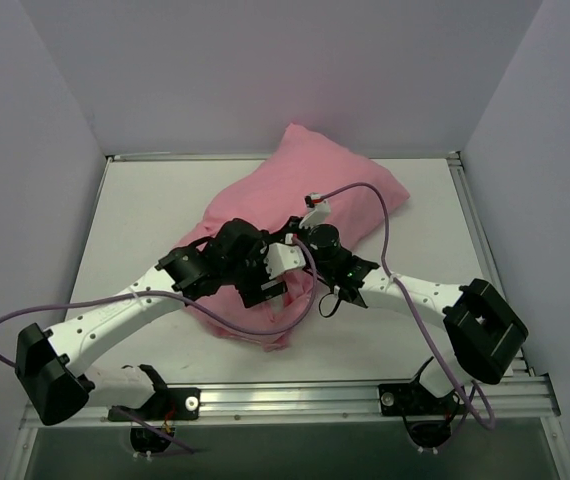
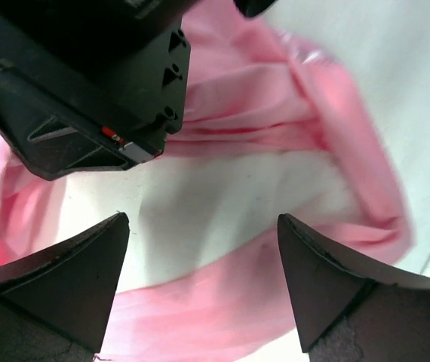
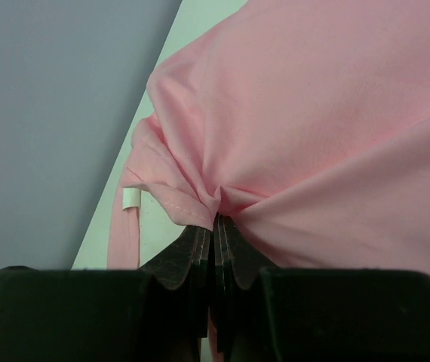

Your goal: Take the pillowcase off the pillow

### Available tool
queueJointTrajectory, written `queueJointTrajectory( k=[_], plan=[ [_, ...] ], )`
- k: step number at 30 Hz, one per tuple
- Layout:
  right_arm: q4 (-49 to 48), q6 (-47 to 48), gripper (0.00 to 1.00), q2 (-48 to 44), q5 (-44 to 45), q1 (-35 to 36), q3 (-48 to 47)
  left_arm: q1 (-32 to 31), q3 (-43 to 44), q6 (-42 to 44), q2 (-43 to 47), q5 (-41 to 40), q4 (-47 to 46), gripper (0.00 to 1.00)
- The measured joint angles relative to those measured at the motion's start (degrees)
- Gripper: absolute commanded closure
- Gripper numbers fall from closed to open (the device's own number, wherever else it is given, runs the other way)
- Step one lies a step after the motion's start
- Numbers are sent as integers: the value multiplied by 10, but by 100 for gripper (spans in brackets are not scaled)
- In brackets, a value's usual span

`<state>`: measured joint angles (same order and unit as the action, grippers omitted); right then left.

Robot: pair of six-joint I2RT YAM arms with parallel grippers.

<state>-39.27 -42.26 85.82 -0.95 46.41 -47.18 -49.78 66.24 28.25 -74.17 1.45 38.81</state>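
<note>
Pinching a fold of the thin, probably slippery pillowcase [image 3: 313, 113] on the table [image 1: 145, 210], right hand [image 3: 215, 219] is gripping; left hand [image 2: 204, 226] is hovering spread over the soft exposed pillow [image 2: 222, 196], likely best hold

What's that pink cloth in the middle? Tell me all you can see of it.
The pillowcase is thin pink fabric with a slight sheen, wrinkled and bunched at its near end. It lies on the white table, covering the pillow, whose white shows through the open mouth. The right gripper pinches a fold near a small white label; the left gripper is open over the mouth.
</note>
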Motion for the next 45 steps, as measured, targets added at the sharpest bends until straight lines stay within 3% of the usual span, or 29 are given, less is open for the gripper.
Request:
queueJointTrajectory(
  k=[5, 10, 21, 23, 24, 26, 30, 38, 39, 40, 41, 42, 44, 45],
  plan=[
    [-23, -13, 100, 0, -9, -8, 13, 1, 2, -98, 31, 36, 0, 10],
    [-38, -25, 100, 0, -16, -17, 28, 9, 9, -157, -2, 18, 0, 8],
    [-55, -36, 100, 0, -19, -19, 35, 21, -4, -157, -55, -58, -46, 6],
    [-56, -37, 100, 0, -20, -19, 36, 22, -19, -146, -60, -64, -60, 16],
    [-52, -38, 100, 0, -18, -20, 37, 23, -30, -139, -62, -65, -71, 32],
    [-43, -37, 100, -1, -19, -27, 40, 27, -45, -121, -63, -68, -84, 45],
    [-14, -31, 100, -29, -25, -57, 45, 50, -55, -99, -66, -58, -89, 98],
    [35, 4, 100, -71, -47, -115, 39, 76, -14, -125, -65, -7, -43, 98],
    [51, 13, 97, -70, -50, -119, 29, 79, 5, -135, -66, 0, -26, 98],
    [66, 22, 87, -66, -51, -123, 16, 81, 29, -146, -69, 6, -8, 98],
    [85, 33, 59, -61, -52, -127, -4, 84, 59, -156, -77, 12, 9, 98],
    [104, 40, 49, -55, -52, -131, -29, 86, 88, -167, -86, 17, 19, 98],
    [144, 66, 37, -47, -49, -138, -81, 90, 142, -187, -107, 24, 34, 98],
    [164, 76, 35, -46, -46, -139, -105, 92, 164, -194, -117, 28, 37, 98]
  ],
)
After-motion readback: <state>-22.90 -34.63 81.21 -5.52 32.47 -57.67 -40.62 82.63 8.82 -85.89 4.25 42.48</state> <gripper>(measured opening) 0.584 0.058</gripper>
